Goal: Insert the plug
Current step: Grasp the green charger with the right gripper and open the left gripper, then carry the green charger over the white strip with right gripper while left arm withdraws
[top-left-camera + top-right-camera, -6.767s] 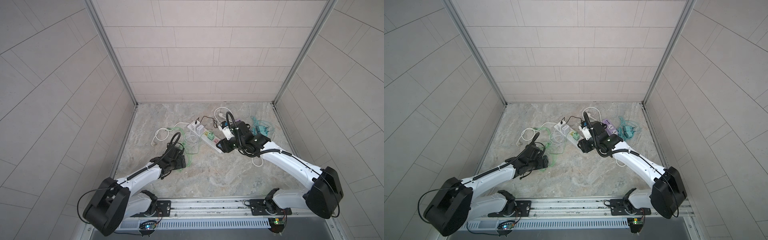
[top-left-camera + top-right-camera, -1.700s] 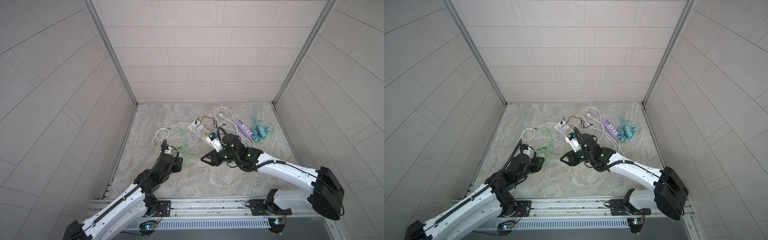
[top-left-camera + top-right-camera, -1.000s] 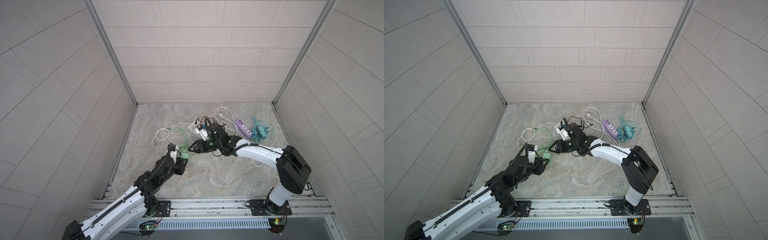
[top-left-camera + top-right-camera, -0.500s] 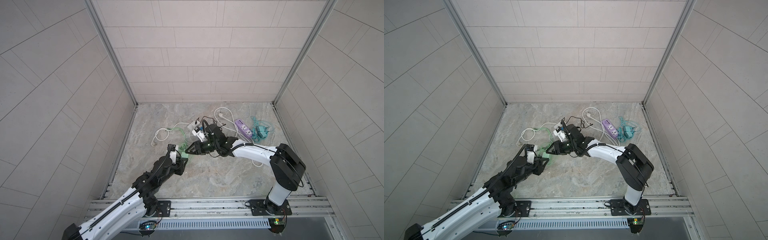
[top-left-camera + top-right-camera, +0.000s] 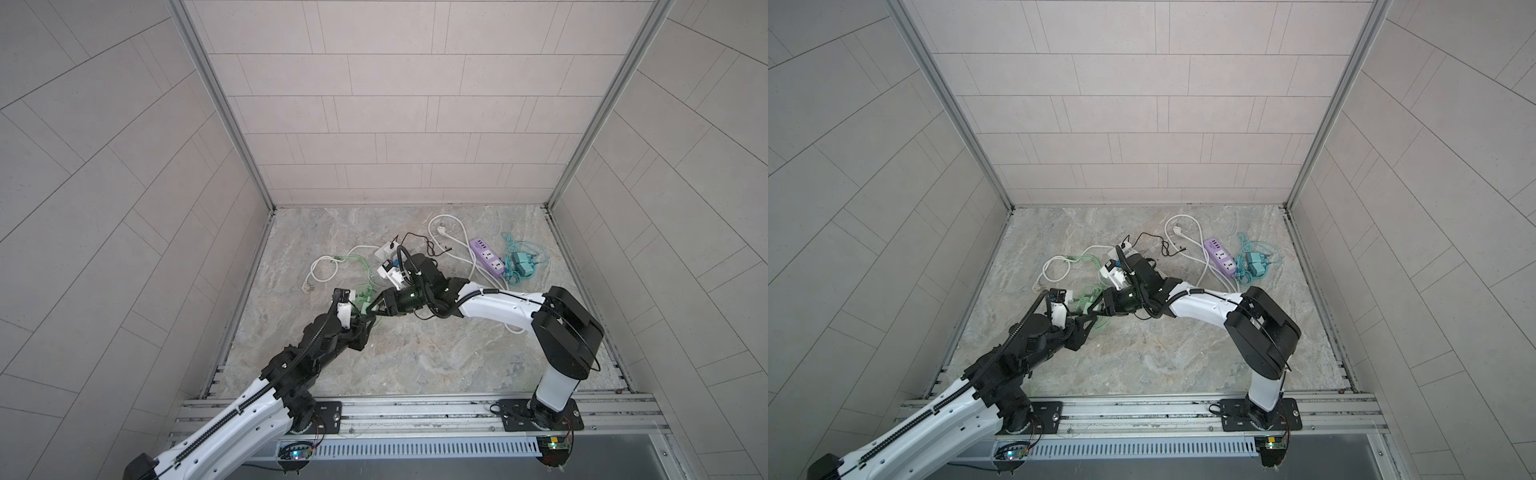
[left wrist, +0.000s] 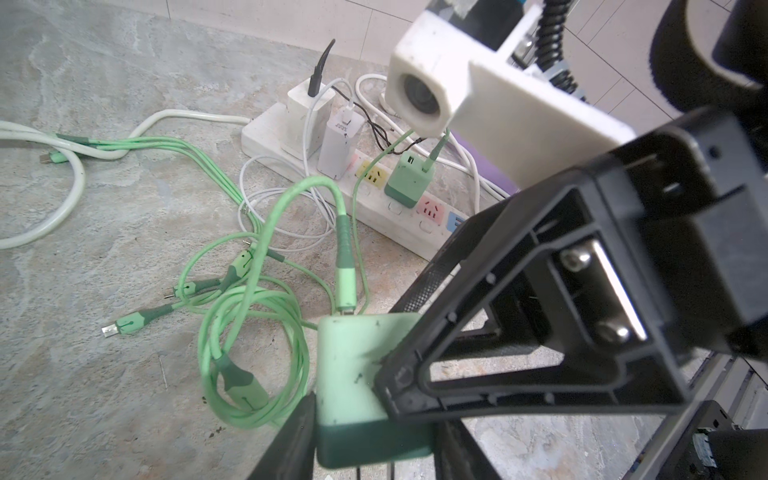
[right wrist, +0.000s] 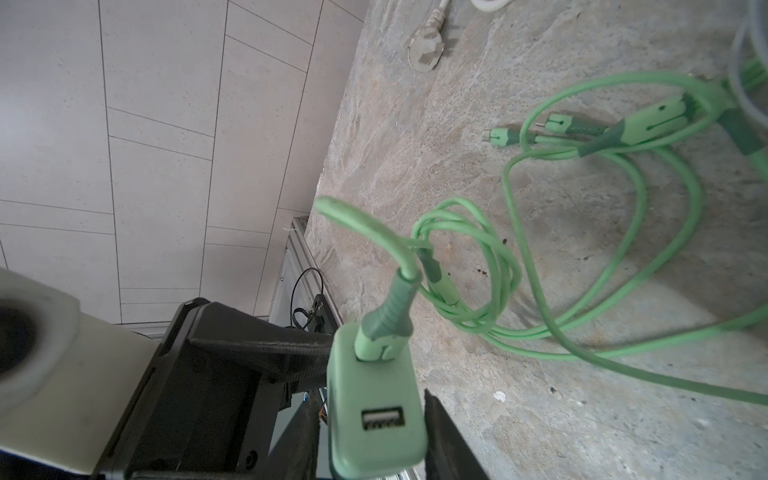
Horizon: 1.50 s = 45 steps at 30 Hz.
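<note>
The plug, a pale green charger with a dark green base [image 6: 353, 374], hangs above the floor between both grippers. My left gripper [image 6: 372, 432] is shut on its lower part, one finger on each side. My right gripper [image 7: 374, 436] has come in from the right, and its fingers lie against the plug's [image 7: 374, 407] two broad faces. A green cable is plugged into its top. In both top views the grippers [image 5: 365, 320] [image 5: 1094, 311] meet left of centre. The white power strip [image 6: 374, 199] lies behind with free coloured sockets; a second green charger [image 6: 409, 178] sits in it.
Loose green cables [image 6: 249, 316] are coiled on the floor under the plug. Two white chargers [image 6: 309, 120] stand in the strip. A purple power strip [image 5: 487, 257] and a teal cable bundle [image 5: 519, 264] lie at the back right, and a white cord loop [image 5: 322, 270] lies left.
My right gripper has reached left to the plug in my left gripper, and its jaws have narrowed onto it. The left arm has moved its elbow back and further left.
</note>
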Each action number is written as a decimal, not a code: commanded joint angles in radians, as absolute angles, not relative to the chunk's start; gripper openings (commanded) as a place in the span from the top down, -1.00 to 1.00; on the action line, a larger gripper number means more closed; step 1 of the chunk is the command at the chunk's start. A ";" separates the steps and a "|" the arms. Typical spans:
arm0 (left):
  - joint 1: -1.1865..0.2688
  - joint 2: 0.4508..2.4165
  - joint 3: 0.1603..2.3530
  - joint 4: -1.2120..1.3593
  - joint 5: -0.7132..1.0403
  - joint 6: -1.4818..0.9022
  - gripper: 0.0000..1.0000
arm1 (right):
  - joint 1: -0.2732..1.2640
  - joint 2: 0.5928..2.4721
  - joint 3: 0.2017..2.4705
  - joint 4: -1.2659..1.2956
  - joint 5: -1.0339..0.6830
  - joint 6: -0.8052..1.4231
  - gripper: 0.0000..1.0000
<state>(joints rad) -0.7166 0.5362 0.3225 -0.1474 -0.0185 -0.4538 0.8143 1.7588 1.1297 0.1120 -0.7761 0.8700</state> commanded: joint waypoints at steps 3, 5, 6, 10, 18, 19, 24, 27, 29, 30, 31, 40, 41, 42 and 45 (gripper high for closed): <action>-0.723 0.531 0.331 -0.129 -0.002 -0.439 0.51 | 0.820 1.768 1.147 0.160 -0.795 0.887 0.19; -0.723 0.531 0.330 -0.129 0.000 -0.437 0.51 | 0.821 1.775 1.158 0.163 -0.799 0.888 0.21; -0.722 0.531 0.331 -0.131 0.000 -0.436 0.51 | 0.821 1.776 1.160 0.167 -0.799 0.888 0.28; -0.723 0.525 0.334 -0.133 -0.007 -0.436 0.38 | 0.823 1.770 1.159 0.164 -0.806 0.871 0.59; -0.723 0.472 0.332 -0.137 -0.054 -0.476 -0.86 | 0.816 1.623 1.190 -0.155 -0.556 0.556 0.75; -0.723 0.465 0.331 -0.141 -0.050 -0.478 -0.88 | 0.816 1.596 1.201 -0.224 -0.484 0.508 0.76; -0.723 0.456 0.332 -0.160 -0.027 -0.477 -0.97 | 0.795 1.480 1.181 -0.381 -0.163 0.364 0.75; -0.722 0.480 0.323 -0.144 0.009 -0.481 -0.98 | 0.754 1.436 1.139 -0.383 -0.064 0.323 0.78; -0.722 0.516 0.318 -0.109 0.038 -0.492 -0.98 | 0.732 1.418 1.102 -0.353 -0.023 0.293 0.79; -0.722 0.533 0.315 -0.091 0.047 -0.497 -0.98 | 0.723 1.414 1.085 -0.333 -0.021 0.283 0.79; -0.722 0.557 0.313 -0.066 0.059 -0.499 -0.98 | 0.711 1.413 1.067 -0.311 -0.021 0.272 0.79; -0.724 0.866 0.326 0.174 0.151 -0.510 -0.94 | 0.615 1.509 1.029 -0.198 -0.029 0.223 0.81; -0.724 0.908 0.332 0.206 0.160 -0.511 -0.93 | 0.606 1.525 1.030 -0.186 -0.038 0.209 0.81; -0.725 0.942 0.335 0.230 0.164 -0.510 -0.91 | 0.601 1.540 1.034 -0.178 -0.043 0.199 0.81; -0.726 1.054 0.364 0.272 0.162 -0.505 -0.90 | 0.594 1.583 1.048 -0.176 -0.038 0.169 0.82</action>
<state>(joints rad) -0.7208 0.9951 0.3267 0.1646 0.1387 -0.5060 0.5961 1.5620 1.0275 -0.2111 -0.0509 0.2245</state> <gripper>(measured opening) 0.951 0.243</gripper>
